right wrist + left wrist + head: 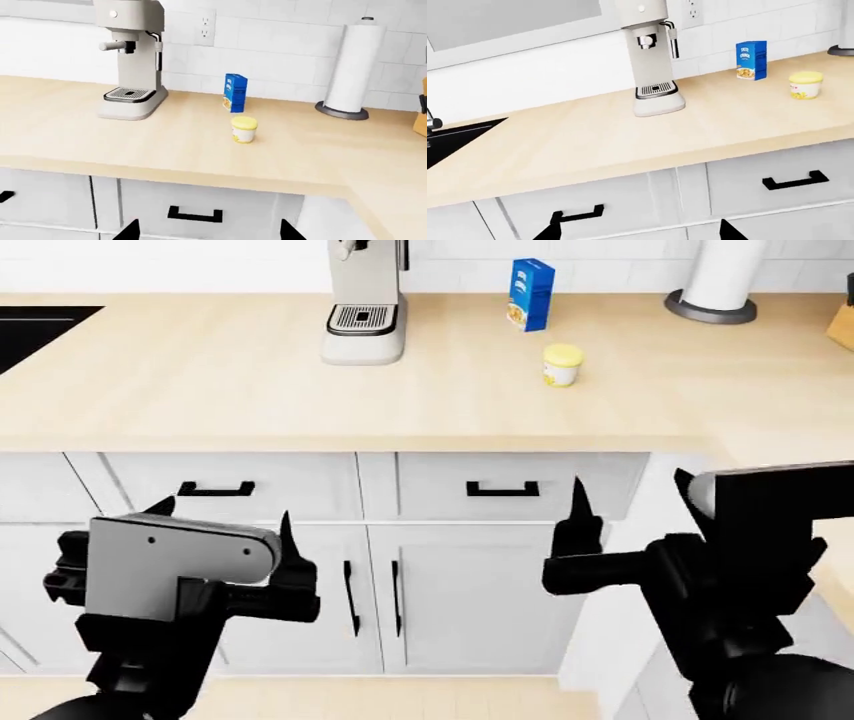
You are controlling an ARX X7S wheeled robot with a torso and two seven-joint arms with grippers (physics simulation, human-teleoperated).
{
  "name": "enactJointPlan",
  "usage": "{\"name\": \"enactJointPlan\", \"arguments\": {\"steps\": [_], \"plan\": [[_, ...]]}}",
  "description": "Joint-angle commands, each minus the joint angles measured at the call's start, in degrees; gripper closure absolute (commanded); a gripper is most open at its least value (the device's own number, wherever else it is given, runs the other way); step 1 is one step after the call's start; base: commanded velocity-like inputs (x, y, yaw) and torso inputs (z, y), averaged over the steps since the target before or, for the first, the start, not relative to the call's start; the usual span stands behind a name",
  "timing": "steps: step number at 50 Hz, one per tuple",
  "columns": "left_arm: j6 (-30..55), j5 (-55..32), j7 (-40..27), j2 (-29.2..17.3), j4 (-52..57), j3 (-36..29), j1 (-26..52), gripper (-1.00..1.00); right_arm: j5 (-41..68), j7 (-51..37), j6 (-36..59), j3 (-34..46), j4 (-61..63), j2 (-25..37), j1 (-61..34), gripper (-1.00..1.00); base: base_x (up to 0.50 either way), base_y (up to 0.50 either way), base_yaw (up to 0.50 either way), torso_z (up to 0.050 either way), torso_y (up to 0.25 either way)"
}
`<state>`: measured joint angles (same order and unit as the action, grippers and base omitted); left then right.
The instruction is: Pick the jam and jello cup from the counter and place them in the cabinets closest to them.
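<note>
The jam [562, 365] is a small squat white jar with a yellow lid, upright on the wooden counter [200, 380]. It also shows in the left wrist view [805, 85] and the right wrist view [243, 129]. The jello cup is out of view. My left gripper [223, 520] and right gripper [630, 490] hang in front of the white drawers, below the counter edge and well short of the jam. Both are open and empty. The wrist views show only the dark tips of the left gripper [640, 232] and the right gripper [210, 232], spread wide apart.
A blue cardboard box [531, 294] stands just behind the jam. A cream coffee machine [364, 300] sits to the left, and a paper towel roll [721, 275] at the back right. A black sink [34, 330] is at far left. Drawers with black handles [503, 489] sit above the cabinet doors [454, 590].
</note>
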<state>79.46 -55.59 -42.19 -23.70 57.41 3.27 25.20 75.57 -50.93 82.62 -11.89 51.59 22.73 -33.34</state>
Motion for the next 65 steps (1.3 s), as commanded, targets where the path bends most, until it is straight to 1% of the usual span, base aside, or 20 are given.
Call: {"name": "enactJointPlan", "arguments": {"steps": [1,3,5,8,13,17,20,23,24,27,31,34,39,49,54,60,65], "plan": [[-11.9,-24.9,-25.5,-11.9,2.6,-17.0,2.2,-1.00,33.6,-23.9,1.4,0.5,8.4,4.2,3.4,-1.00,0.00,0.00,0.00,0.000,0.000],[-16.7,-23.9,-27.4,-14.6,2.6,-23.7,3.7,-1.00,39.4,-28.7,4.5,-0.9,8.3,2.0,3.8,-1.00,0.00,0.00,0.00,0.000,0.000],[-22.2,-21.7,-28.9,-17.6,2.6,-32.0,5.8,-1.00,44.1,-32.9,6.8,-1.7,8.3,0.4,4.6,-1.00,0.00,0.00,0.00,0.000,0.000],[-30.5,-18.5,-31.0,-21.6,2.6,-44.0,9.5,-1.00,49.4,-38.8,7.3,-0.5,8.4,-0.4,5.3,-1.00,0.00,0.00,0.00,0.000,0.000],[-42.5,-14.2,-34.9,-26.5,2.6,-62.7,17.5,-1.00,50.7,-39.0,7.4,-0.2,8.4,0.3,5.5,-1.00,0.00,0.00,0.00,0.000,0.000],[-49.7,-11.7,-38.2,-28.0,2.6,-76.0,24.7,-1.00,51.9,-39.1,7.4,-0.2,8.4,0.4,6.1,-1.00,0.00,0.00,0.00,0.000,0.000],[-56.2,-8.8,-41.6,-28.3,2.6,-88.7,31.6,-1.00,53.0,-39.1,7.4,-1.4,8.4,0.7,5.5,-1.00,0.00,0.00,0.00,0.000,0.000],[-63.5,-4.3,-46.6,-27.9,2.6,-103.5,39.5,-1.00,53.4,-39.1,7.4,-2.6,8.4,0.7,6.0,-1.00,0.00,0.00,0.00,0.000,0.000],[-65.4,-3.1,-47.7,-28.0,2.6,-107.0,41.4,-1.00,53.4,-39.1,7.4,-2.8,8.4,0.7,6.2,-1.00,0.00,0.00,0.00,0.000,0.000],[-66.7,-0.6,-47.8,-29.7,2.6,-108.8,41.6,-1.00,53.6,-39.1,7.4,-3.8,8.4,0.6,6.7,-1.00,0.00,0.00,0.00,0.000,0.000],[-67.2,1.7,-47.8,-31.5,2.6,-108.1,40.2,-1.00,53.5,-39.1,7.4,-4.5,8.4,0.6,6.9,-1.00,0.00,0.00,0.00,0.000,0.000],[-67.2,1.7,-47.8,-32.6,2.6,-107.2,40.4,-1.00,54.0,-39.1,7.4,-5.0,8.4,0.4,7.3,-1.00,0.00,0.00,0.00,0.000,0.000],[-66.8,1.7,-47.8,-33.0,2.6,-106.4,40.3,-1.00,54.7,-39.1,7.4,-6.3,8.4,-0.1,7.4,-1.00,0.00,0.00,0.00,0.000,0.000],[-67.3,2.1,-47.8,-33.0,2.6,-107.3,40.7,-1.00,55.9,-39.1,7.4,-6.5,8.4,-0.7,7.1,-1.00,0.00,0.00,0.00,0.000,0.000],[-67.0,1.7,-47.8,-32.4,2.6,-107.1,40.5,-1.00,53.9,-39.1,7.4,-5.3,8.4,-3.5,8.0,-1.00,0.00,0.00,0.00,0.000,0.000],[-67.1,1.4,-47.8,-32.2,2.6,-107.3,40.9,-1.00,51.7,-39.1,7.4,-1.2,8.4,-9.3,9.8,-1.00,0.00,0.00,0.00,0.000,0.000],[-67.3,1.1,-47.8,-31.8,2.6,-107.9,41.7,-1.00,48.3,-39.0,7.4,2.5,8.4,-12.0,9.7,-1.00,0.00,0.00,0.00,0.000,0.000]]}}
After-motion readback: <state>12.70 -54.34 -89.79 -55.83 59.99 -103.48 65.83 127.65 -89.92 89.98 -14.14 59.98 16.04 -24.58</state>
